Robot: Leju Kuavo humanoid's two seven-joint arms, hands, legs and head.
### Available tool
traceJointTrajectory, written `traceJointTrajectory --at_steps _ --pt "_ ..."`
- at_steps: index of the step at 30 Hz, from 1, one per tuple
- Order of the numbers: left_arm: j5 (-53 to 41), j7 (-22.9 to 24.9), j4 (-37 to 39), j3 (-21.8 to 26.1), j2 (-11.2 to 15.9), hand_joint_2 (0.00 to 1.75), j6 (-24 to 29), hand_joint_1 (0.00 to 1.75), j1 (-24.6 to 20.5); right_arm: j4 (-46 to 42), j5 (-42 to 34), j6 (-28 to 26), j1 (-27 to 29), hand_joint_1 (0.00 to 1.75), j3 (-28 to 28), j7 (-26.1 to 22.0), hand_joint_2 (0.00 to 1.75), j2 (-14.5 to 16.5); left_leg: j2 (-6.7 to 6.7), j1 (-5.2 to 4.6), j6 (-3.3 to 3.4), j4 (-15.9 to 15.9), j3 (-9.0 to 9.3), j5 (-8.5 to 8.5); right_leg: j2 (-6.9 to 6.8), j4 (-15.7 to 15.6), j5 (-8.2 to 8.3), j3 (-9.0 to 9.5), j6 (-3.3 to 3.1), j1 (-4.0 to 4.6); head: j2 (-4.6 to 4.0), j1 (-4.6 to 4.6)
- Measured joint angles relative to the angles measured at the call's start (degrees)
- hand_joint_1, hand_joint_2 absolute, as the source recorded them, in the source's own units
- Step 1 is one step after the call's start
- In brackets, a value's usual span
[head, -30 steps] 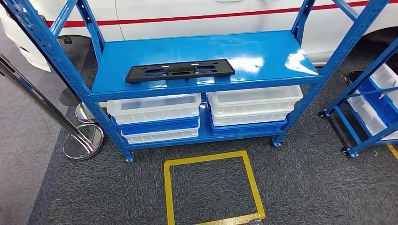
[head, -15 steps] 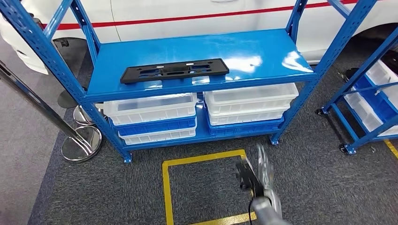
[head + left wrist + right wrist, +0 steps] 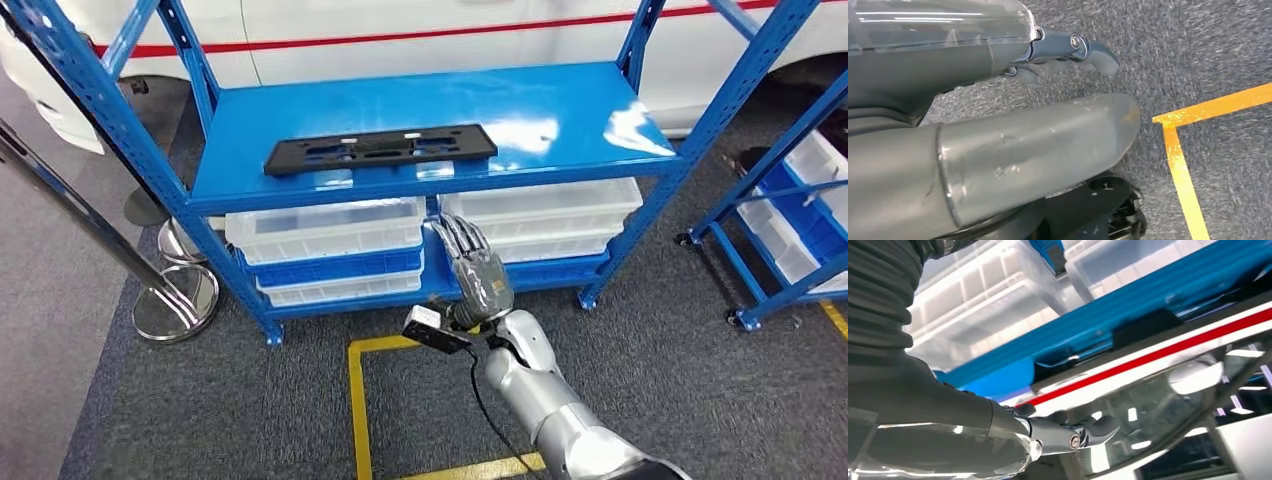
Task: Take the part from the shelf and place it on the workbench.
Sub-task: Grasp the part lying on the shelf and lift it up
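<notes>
The part (image 3: 380,148) is a long flat black plate with cut-outs, lying near the front edge of the blue shelf (image 3: 560,110). My right hand (image 3: 475,268) is raised in front of the lower bins, below the part and a little to its right. Its fingers are spread and it holds nothing. In the right wrist view the same hand (image 3: 948,405) points up past the blue shelf edge (image 3: 1098,325). My left hand (image 3: 1013,125) hangs over the grey carpet with its fingers (image 3: 1073,47) stretched out and nothing in it.
White and blue bins (image 3: 330,235) are stacked under the shelf. A chrome post base (image 3: 178,300) stands on the left and a second blue rack (image 3: 790,230) on the right. A yellow taped square (image 3: 357,400) marks the carpet, and a white car (image 3: 450,25) is behind.
My right arm has swung up from the bottom of the picture, and its hand now stands in front of the lower bins. The part has not moved.
</notes>
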Motion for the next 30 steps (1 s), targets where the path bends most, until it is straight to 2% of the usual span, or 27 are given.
traceJointTrajectory --at_steps 2,4,5,7,8,9,10,11,13,14,15,17,19,21,23,24,25,26,28,30 --pt "0.0 0.01 0.01 -0.01 -0.01 0.0 0.0 0.0 -0.09 -0.24 -0.01 -0.01 -0.04 0.0 0.59 0.01 1.75 -0.04 0.0 -0.02 -0.6 -0.15 0.03 -0.04 0.02 -0.34 0.01 0.13 -0.44 0.07 0.0 0.0" --pt "-0.02 0.02 0.01 -0.02 0.01 0.0 0.0 0.0 -0.06 -0.55 0.31 -0.02 -0.09 0.0 0.96 0.02 1.75 -0.08 -0.02 0.09 -1.24 1.03 -0.35 -1.13 -0.01 -0.89 0.21 0.44 -1.1 -0.15 0.0 -0.01" --pt "-0.06 0.03 0.01 -0.02 0.01 0.0 0.0 0.0 -0.04 -0.91 1.22 -0.02 0.04 0.0 1.08 0.1 1.75 -0.08 -0.03 0.16 -1.5 3.17 -1.28 -2.49 -0.06 -1.14 0.3 0.6 -1.4 -0.29 0.0 -0.02" --pt "-0.26 0.12 0.01 -0.03 -0.01 0.0 0.01 0.0 0.0 -3.05 7.46 -0.03 1.1 0.0 1.26 1.81 1.75 -0.22 -0.02 0.32 -1.88 10.1 -4.56 -5.95 -0.19 -1.22 0.27 0.67 -1.74 -0.26 0.0 -0.02" --pt "-0.38 0.21 0.02 -0.03 -0.02 0.0 0.0 0.0 0.04 -4.98 13.32 -0.04 1.86 0.0 1.53 4.06 1.75 -0.38 -0.01 0.4 -2.01 13.37 -6.19 -7.07 -0.24 -1.18 0.22 0.65 -1.81 -0.22 0.0 -0.01" --pt "-0.46 0.31 0.04 -0.04 -0.03 0.0 -0.1 0.0 0.08 -6.96 19.99 -0.04 2.42 0.0 2.18 7.19 1.75 -0.61 -0.01 0.46 -2.11 15.1 -7.15 -7.17 -0.22 -1.11 0.17 0.64 -1.85 -0.2 0.0 -0.02" --pt "-0.52 0.38 0.05 -0.04 -0.05 0.0 -0.42 0.0 0.07 -8.78 25.9 -0.05 2.62 0.0 3.57 11.25 1.75 -0.91 -0.01 0.51 -2.14 14.77 -7.18 -6.14 -0.14 -1.02 0.11 0.64 -1.84 -0.19 0.0 -0.02" --pt "-0.58 0.44 0.07 -0.04 -0.08 0.0 -0.96 0.0 0.0 -10.14 29.94 -0.05 2.29 0.0 5.78 15.76 1.75 -1.3 0.0 0.54 -2.09 12.32 -6.2 -4.16 -0.03 -0.9 0.04 0.65 -1.78 -0.21 0.0 -0.02" --pt "-0.9 0.6 0.09 -0.05 -0.15 0.0 -2.4 0.0 -0.24 -11.54 32.38 -0.07 0.65 0.0 11.48 23.59 1.75 -2.23 0.01 0.49 -1.83 4.9 -3.01 -0.39 0.18 -0.58 -0.16 0.59 -1.46 -0.12 0.0 -0.02" --pt "-1.21 0.72 0.1 -0.09 -0.22 0.0 -3.02 0.0 -0.39 -11.82 32.39 -0.06 -0.42 0.0 14.47 26.55 1.75 -2.7 -0.02 0.41 -1.6 2.22 -1.84 0.49 0.26 -0.45 -0.2 0.47 -1.21 -0.04 0.0 -0.01" --pt "-1.56 0.84 0.12 -0.17 -0.29 0.0 -3.49 0.0 -0.53 -11.86 32.39 -0.06 -1.46 0.0 17.35 28.7 1.75 -3.13 -0.07 0.31 -1.35 0.81 -1.27 0.68 0.31 -0.38 -0.18 0.34 -0.96 0.04 0.0 -0.01" --pt "-2.16 0.97 0.14 -0.44 -0.44 0.0 -4.07 0.0 -0.79 -11.71 32.38 -0.06 -3.01 0.0 22.53 31.5 1.75 -3.74 -0.23 0.24 -0.78 0.31 -1.15 0.66 0.34 -0.49 -0.02 0.27 -0.39 0.12 0.0 0.01" --pt "-2.39 0.86 0.14 -0.64 -0.59 0.0 -4.35 0.0 -1.14 -11.49 32.31 -0.07 -3.73 0.0 25.83 32.54 1.75 -4.07 -0.26 0.45 -0.12 -0.19 -0.99 1.05 0.26 0.31 -0.73 0.03 0.18 0.06 0.0 0.01" --pt "-2.42 0.71 0.14 -0.7 -0.66 0.0 -4.64 0.0 -1.81 -11.04 32.23 -0.05 -3.85 0.0 27.41 33.51 1.75 -4.25 -0.23 0.58 0.57 -0.56 -0.88 1.33 0.17 4.92 -3.5 -2.07 0.65 -0.04 0.0 0.01" --pt "-2.4 0.73 0.14 -0.72 -0.56 0.0 -4.94 0.0 -2.38 -10.53 32.26 -0.04 -3.35 0.0 28.18 34.5 1.75 -4.48 -0.25 0.48 0.94 -0.53 -0.93 1.32 0.1 11.96 -6.56 -5.56 0.94 -0.09 0.0 0.01" --pt "-2.4 0.76 0.14 -0.72 -0.48 0.0 -5.02 0.0 -2.5 -10.34 32.29 -0.04 -2.99 0.0 28.42 34.79 1.75 -4.63 -0.26 0.43 0.97 -0.46 -0.94 1.28 0.08 14.2 -7.03 -6.73 1.0 -0.1 0.0 0.02" --pt "-2.4 0.8 0.14 -0.72 -0.38 0.0 -5.05 0.0 -2.55 -10.19 32.31 -0.04 -2.69 0.0 28.59 34.97 1.75 -4.77 -0.26 0.4 0.96 -0.36 -0.94 1.21 0.06 14.46 -6.45 -6.98 0.98 -0.1 0.0 0.01" --pt "-2.4 0.8 0.14 -0.72 -0.29 0.0 -5.07 0.0 -2.58 -10.04 32.32 -0.04 -2.53 0.0 28.73 35.05 1.75 -4.86 -0.26 0.38 0.9 -0.23 -0.93 1.13 0.03 12.65 -4.95 -6.17 0.89 -0.1 0.0 0.01" --pt "-2.43 0.76 0.14 -0.73 -0.2 0.0 -5.13 0.0 -2.75 -9.82 32.29 -0.05 -2.55 0.0 28.9 34.91 1.75 -4.94 -0.26 0.29 0.64 0.05 -0.94 0.89 0.01 5.27 -1.35 -2.53 0.48 -0.03 0.0 0.01" --pt "-2.6 0.66 0.14 -0.76 -0.19 0.0 -5.2 0.0 -3.07 -9.69 32.28 -0.06 -2.62 0.0 28.98 34.75 1.75 -4.89 -0.3 0.12 0.22 0.26 -1.06 0.75 0.03 0.39 0.12 -0.24 0.03 0.16 0.0 0.0"
